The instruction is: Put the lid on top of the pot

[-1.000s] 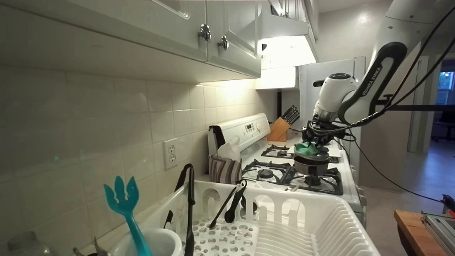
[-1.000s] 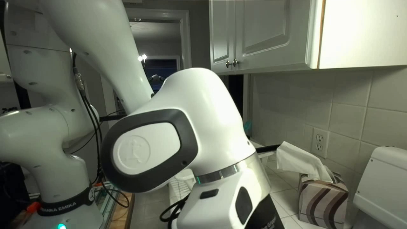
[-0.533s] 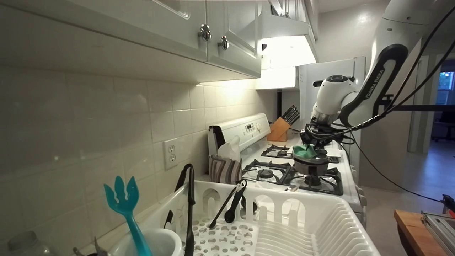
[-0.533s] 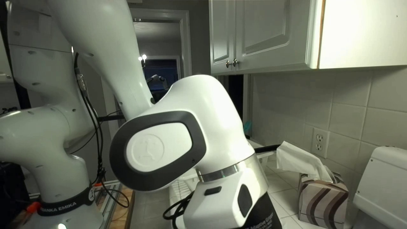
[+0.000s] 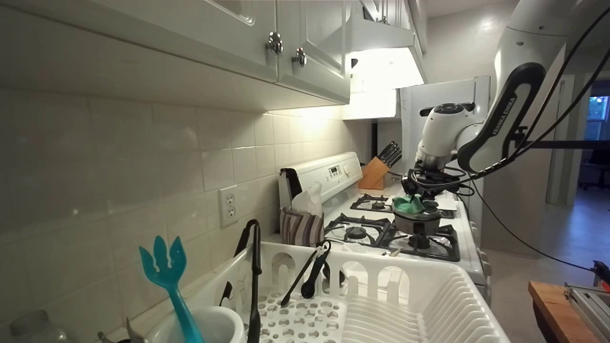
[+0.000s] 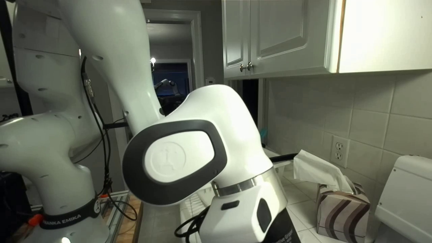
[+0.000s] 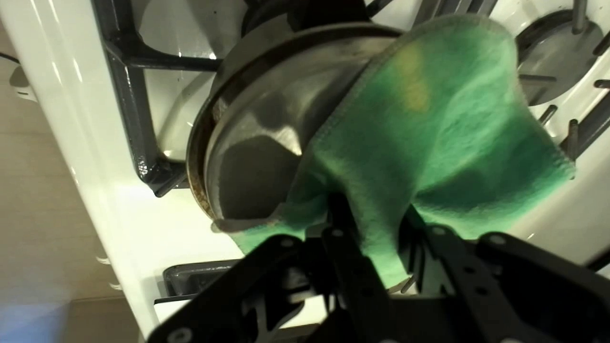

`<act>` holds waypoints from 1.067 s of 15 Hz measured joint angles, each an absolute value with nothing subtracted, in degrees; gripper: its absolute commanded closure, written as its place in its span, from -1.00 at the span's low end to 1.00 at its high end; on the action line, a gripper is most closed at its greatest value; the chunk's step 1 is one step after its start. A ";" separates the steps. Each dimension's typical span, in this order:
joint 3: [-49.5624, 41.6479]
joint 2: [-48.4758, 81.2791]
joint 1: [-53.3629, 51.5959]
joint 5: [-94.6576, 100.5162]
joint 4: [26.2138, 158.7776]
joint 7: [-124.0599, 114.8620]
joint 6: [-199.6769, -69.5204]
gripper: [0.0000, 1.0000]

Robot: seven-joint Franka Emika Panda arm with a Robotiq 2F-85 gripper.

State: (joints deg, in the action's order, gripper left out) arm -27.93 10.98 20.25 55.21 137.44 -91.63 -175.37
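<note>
The lid (image 7: 267,90) is grey metal, with a green cloth (image 7: 405,128) draped over its top; its knob is hidden. In the wrist view the lid sits inside the rim of the pot (image 7: 248,52), whose brown edge shows as a crescent on one side. The low grey pot (image 5: 417,226) stands on a front burner in an exterior view, with the lid about level on top. My gripper (image 7: 374,205) is directly over the lid, its fingers partly apart and pressed on the bunched cloth from both sides. Whether the lid is fully seated is unclear.
Black burner grates (image 5: 356,232) cover the white stove around the pot. A knife block (image 5: 374,173) stands behind. A striped tissue box (image 5: 302,226) and a white dish rack (image 5: 381,281) are nearer the camera. A range hood (image 5: 383,43) hangs above. My arm (image 6: 189,145) blocks much of an exterior view.
My gripper has come down only very slightly with the cloth-covered lid. The lid was tilted just above the pot and now rests about level on it. In the last half second the arm sank slightly.
</note>
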 measured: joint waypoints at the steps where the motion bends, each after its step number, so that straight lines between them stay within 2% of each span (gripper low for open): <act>1: -28.32 11.13 19.88 55.66 137.39 -92.06 -175.37 0.87; 16: -31.68 12.47 16.75 56.99 137.23 -94.54 -174.21 0.87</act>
